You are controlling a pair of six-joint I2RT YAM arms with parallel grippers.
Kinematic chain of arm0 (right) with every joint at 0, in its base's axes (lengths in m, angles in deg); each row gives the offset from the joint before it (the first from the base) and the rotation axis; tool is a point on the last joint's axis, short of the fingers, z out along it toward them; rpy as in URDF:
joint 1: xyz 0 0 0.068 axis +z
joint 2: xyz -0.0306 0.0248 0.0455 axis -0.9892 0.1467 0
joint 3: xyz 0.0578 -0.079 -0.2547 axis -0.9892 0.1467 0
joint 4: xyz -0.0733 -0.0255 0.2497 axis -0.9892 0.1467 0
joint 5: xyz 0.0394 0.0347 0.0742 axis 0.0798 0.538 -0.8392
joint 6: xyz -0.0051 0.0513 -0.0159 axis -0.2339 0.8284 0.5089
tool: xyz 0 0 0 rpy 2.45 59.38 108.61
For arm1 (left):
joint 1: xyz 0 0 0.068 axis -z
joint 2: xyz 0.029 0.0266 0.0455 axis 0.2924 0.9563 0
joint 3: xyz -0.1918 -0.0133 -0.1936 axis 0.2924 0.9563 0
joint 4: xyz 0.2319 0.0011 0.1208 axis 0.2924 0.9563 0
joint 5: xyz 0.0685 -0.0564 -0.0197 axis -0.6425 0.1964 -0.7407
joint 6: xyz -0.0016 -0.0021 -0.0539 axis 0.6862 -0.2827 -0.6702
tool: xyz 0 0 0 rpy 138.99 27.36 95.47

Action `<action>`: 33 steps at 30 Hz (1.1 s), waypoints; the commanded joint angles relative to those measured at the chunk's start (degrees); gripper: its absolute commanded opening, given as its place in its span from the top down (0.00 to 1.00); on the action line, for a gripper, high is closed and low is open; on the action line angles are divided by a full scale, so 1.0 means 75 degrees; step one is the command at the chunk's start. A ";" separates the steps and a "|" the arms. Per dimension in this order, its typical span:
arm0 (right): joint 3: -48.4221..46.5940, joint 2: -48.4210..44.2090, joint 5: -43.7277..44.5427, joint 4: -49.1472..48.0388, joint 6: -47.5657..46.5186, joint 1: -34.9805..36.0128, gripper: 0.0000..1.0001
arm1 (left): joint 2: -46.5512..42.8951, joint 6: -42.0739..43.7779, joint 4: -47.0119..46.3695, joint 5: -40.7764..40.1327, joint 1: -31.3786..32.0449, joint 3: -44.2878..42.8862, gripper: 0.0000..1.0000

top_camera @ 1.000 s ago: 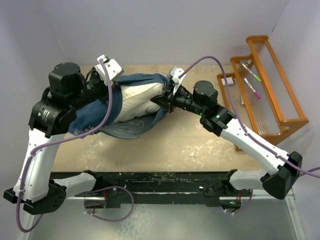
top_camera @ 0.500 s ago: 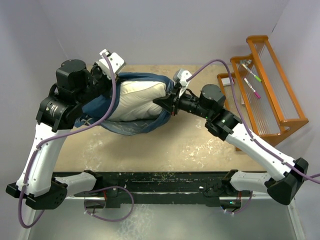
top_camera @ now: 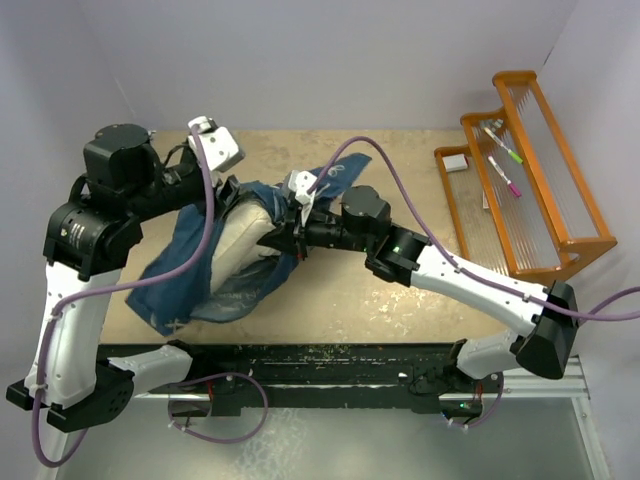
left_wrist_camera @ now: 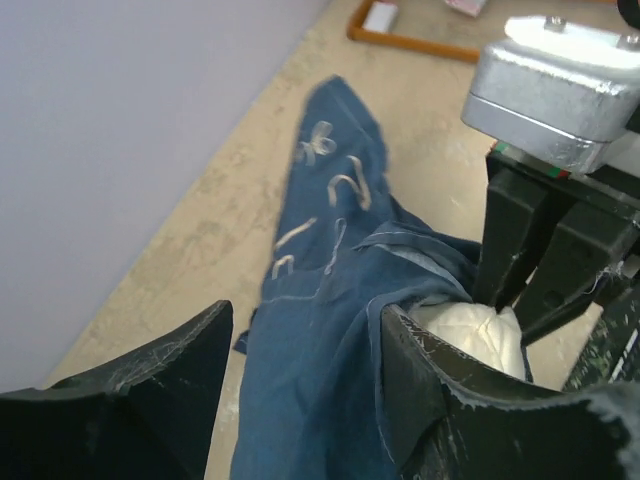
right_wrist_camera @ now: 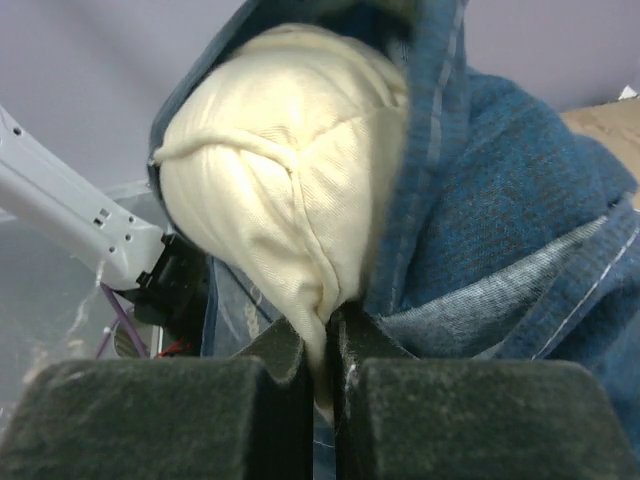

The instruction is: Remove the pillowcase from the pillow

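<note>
My right gripper (right_wrist_camera: pixel 320 345) is clamped on a seamed corner of the cream pillow (right_wrist_camera: pixel 270 180), the 2 fingers pressed together on the bunched cloth. My left gripper (left_wrist_camera: pixel 305 330) stands with its jaws spread apart above the navy pillowcase (left_wrist_camera: pixel 330 250); the fabric runs beneath the gap, pinched by neither finger. The pillow is partly inside the pillowcase: its plump end bulges out of the open mouth toward my right gripper, while the hem of the case wraps around it on the side and behind. Seen from above, the rest of the case hangs in a loose, crumpled sheet off the pillow's left side toward the near edge of the table (top_camera: pixel 400 280), white line drawings showing on it. My right arm reaches across the middle of the table to the pillow. Well apart at the far right sits an orange wooden rack (top_camera: pixel 512 77) holding 2 markers (top_camera: pixel 503 144), with a small white block (top_camera: pixel 455 163) in its lower tray.
</note>
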 commanded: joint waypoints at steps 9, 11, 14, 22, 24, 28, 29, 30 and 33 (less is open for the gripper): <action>-0.0422 -0.0623 -0.0187 -0.0229 -0.0260 0.0114 1.00 | -0.0099 0.0739 0.1372 0.1017 0.0022 0.0519 0.76; -0.0388 -0.0693 -0.0164 -0.0264 -0.0277 0.0114 1.00 | -0.0139 0.0636 0.1239 0.0876 0.0021 0.0587 0.94; -0.0252 -0.0929 -0.0205 -0.0550 -0.0188 0.0103 1.00 | -0.0287 0.0365 0.0595 0.0163 0.0022 0.0992 1.00; 0.0508 -0.1956 -0.0168 -0.1930 0.1471 -0.0803 1.00 | -0.0213 -0.0777 -0.1318 -0.1619 -0.0411 0.2268 1.00; 0.0623 -0.2047 0.0138 -0.2184 0.2000 -0.1280 1.00 | -0.0194 -0.0969 -0.1760 -0.0856 -0.1256 0.2414 0.96; -0.0112 -0.1591 0.2483 -0.0661 0.1637 -0.1437 1.00 | 0.0135 -0.0729 -0.1586 0.0270 -0.1978 0.1632 0.52; -0.0294 -0.1441 0.2751 -0.0401 0.1488 -0.1454 1.00 | 0.0159 -0.0659 -0.1559 0.0292 -0.2038 0.1430 0.45; -0.0449 -0.1311 0.2987 -0.0205 0.1382 -0.1471 1.00 | 0.0129 -0.0566 -0.1616 0.0218 -0.2062 0.1256 0.39; -0.0959 -0.0811 0.3438 0.0484 0.1197 -0.1544 1.00 | 0.0003 -0.0494 -0.1816 -0.0093 -0.2077 0.0571 0.28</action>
